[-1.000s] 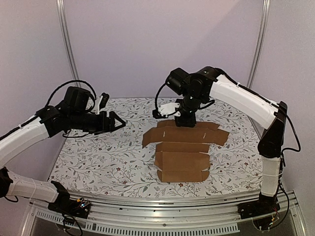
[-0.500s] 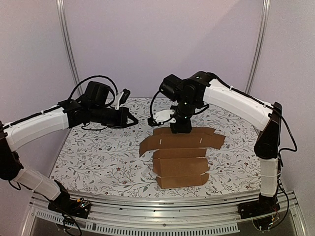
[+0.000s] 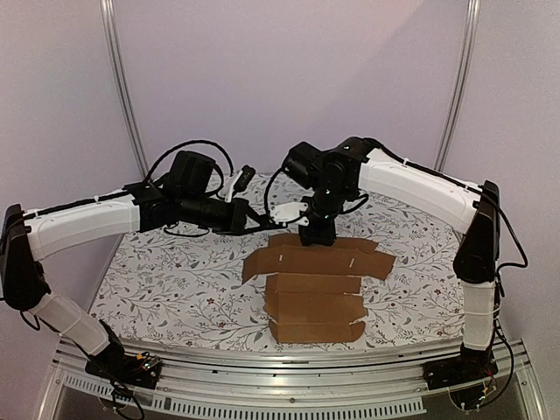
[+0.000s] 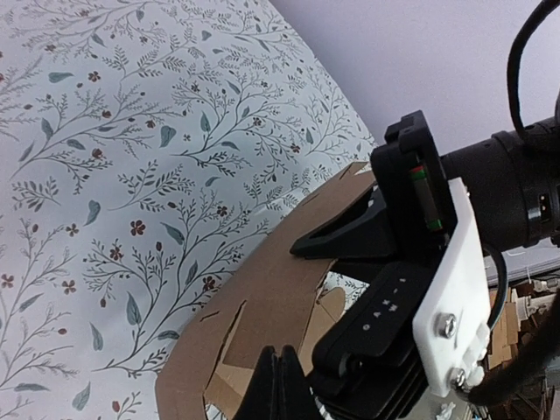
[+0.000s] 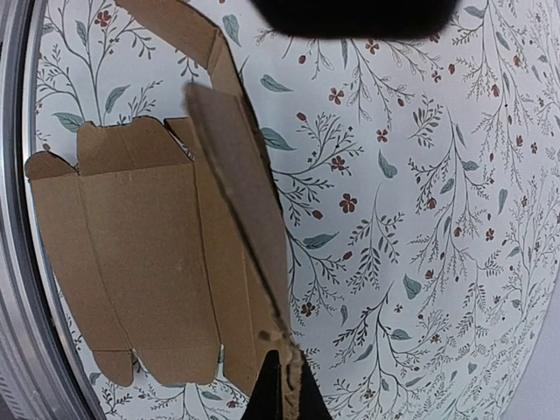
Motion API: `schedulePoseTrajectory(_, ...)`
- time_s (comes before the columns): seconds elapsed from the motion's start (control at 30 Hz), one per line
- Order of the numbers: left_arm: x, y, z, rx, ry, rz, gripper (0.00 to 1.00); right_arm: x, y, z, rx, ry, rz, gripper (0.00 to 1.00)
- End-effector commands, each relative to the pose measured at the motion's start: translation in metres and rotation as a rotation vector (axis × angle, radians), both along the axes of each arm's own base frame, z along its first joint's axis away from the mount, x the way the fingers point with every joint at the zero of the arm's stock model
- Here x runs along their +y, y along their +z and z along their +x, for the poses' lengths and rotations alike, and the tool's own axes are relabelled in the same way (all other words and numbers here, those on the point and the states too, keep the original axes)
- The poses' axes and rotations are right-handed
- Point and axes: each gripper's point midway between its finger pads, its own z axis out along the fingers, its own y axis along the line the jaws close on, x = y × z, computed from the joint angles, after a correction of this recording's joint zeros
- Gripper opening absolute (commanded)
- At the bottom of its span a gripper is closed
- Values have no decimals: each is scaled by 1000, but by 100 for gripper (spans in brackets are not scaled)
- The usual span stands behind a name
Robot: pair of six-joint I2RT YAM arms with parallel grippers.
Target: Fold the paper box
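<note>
I am looking over the front rail (image 3: 262, 372) and the two arm bases, and just past them the paper box (image 3: 315, 304) is lying near the middle of the floral tablecloth (image 3: 166, 280). Its nearer panels are lying flat and its far strip, with the side flaps, is tilting upward. The right arm is climbing from its base at the right edge, bending at the elbow and reaching back toward the centre with the wrist pointing down. The right gripper (image 3: 317, 236) is pinching the far edge of the box, jaws pressed onto the cardboard. The left arm is sweeping in from the left with its forearm nearly level. The left gripper (image 3: 265, 226) is hanging just left of the other one, beside the far left flap, with its fingers (image 4: 278, 385) pressed together and nothing between them. I cannot tell whether the tip is touching the cardboard. From above, the right wrist is hiding the pinch itself. The right wrist camera is showing it plainly: the raised panel is running edge-on into the fingers (image 5: 280, 389), with the flat panels lying beside it. In the left wrist view the right gripper's black body is blocking the far half of the box. A black cable (image 3: 197, 147) is looping above the left arm, and behind it all two metal posts (image 3: 118, 87) are standing against the pale wall (image 3: 289, 70).
</note>
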Motion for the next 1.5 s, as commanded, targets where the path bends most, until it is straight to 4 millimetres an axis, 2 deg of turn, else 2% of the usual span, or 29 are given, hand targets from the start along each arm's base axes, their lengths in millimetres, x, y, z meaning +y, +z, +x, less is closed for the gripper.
schedulePoseTrajectory(0.0, -16, -8, -13, 26, -55, -23, 0, 12, 22, -4, -5, -35, 114, 0)
schedulePoseTrajectory(0.23, -12, -21, -15, 50, -26, -12, 0, 13, 27, -4, -13, -66, 162, 0)
schedulePoseTrajectory(0.73, -23, -12, -19, 60, -16, -50, 0, 23, 37, 6, -21, -221, 283, 0)
schedulePoseTrajectory(1.1, -23, -24, -4, 88, 76, -21, 0, 31, 31, 4, 31, -300, 357, 0)
schedulePoseTrajectory(1.47, -36, -27, 1, 99, 74, -27, 0, 37, 33, -1, 70, -322, 417, 0)
